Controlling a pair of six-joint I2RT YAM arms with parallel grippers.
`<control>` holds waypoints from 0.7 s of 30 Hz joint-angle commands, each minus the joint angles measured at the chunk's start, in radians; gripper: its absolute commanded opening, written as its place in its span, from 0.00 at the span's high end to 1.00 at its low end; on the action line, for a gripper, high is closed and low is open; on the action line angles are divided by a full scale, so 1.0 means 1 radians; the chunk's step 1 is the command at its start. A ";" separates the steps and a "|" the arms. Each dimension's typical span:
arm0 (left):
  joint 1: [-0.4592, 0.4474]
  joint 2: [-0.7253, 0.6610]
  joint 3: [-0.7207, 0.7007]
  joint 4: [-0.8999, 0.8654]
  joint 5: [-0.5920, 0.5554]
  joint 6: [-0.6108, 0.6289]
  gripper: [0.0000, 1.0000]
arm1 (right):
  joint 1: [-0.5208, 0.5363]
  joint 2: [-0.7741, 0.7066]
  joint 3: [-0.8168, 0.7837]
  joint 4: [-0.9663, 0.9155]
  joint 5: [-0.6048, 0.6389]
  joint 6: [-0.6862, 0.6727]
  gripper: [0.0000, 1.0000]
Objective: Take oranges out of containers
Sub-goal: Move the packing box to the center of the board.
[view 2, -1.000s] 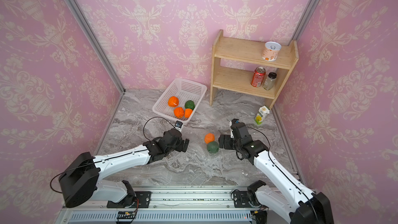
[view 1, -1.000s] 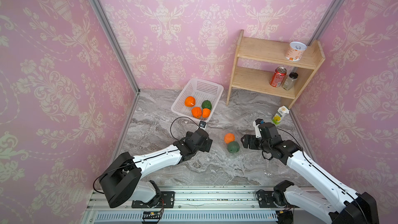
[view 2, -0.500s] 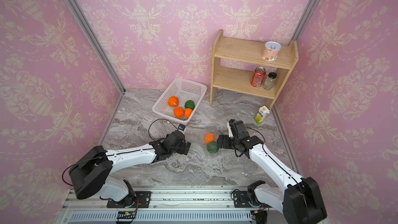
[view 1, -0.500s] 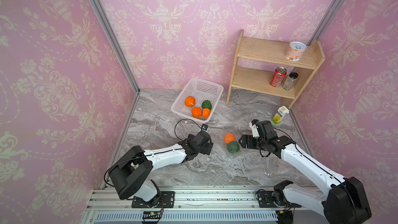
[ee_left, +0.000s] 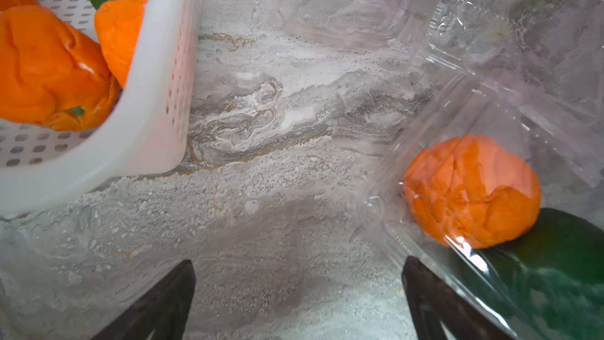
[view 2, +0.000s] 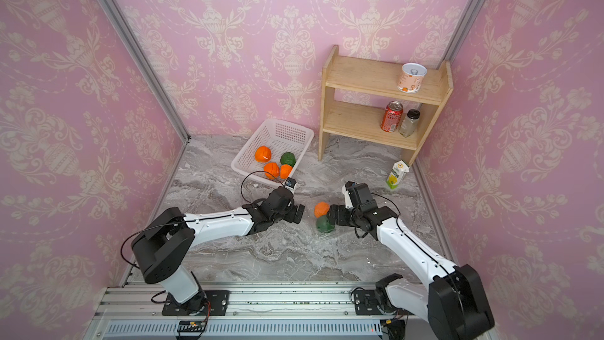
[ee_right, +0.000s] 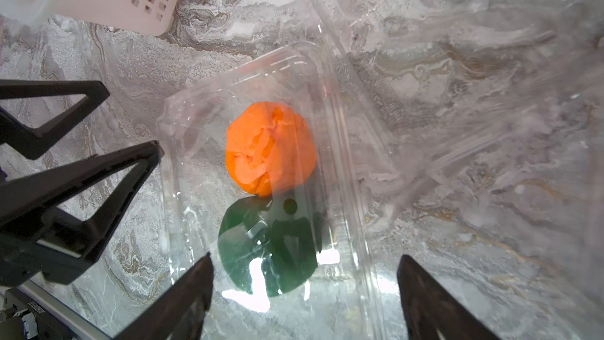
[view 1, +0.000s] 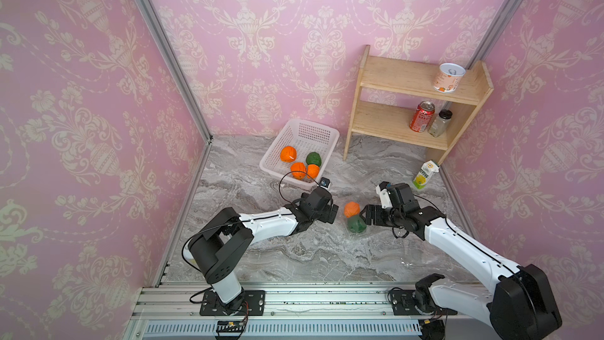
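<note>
Just below centre in both top views, the orange [view 1: 351,209] is lying in a tray [ee_right: 343,145] against a green fruit [view 1: 356,224], and I am holding my left gripper [view 1: 333,214] and right gripper [view 1: 365,215] open either side, aiming to pinch the orange alone.

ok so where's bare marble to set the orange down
Bare marble: the wide front strip along the rail, and the side strip between the white basket and the left wall. Crowded: between the left gripper and right gripper, where a clear tray holds the orange and a green fruit; more clear trays lie just beyond.
</note>
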 commanded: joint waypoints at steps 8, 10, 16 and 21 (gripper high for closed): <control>0.012 -0.026 0.100 -0.089 0.031 0.094 0.01 | -0.006 -0.015 0.013 -0.009 0.031 0.025 0.10; 0.018 -0.076 0.049 -0.077 0.028 0.087 0.01 | -0.007 -0.016 0.013 -0.007 0.042 0.021 0.09; 0.047 -0.173 -0.041 -0.116 0.104 0.104 0.01 | -0.016 -0.007 0.012 -0.032 0.078 0.025 0.07; 0.094 -0.195 -0.137 -0.039 0.260 0.087 0.01 | -0.017 -0.029 -0.018 0.011 0.032 0.043 0.08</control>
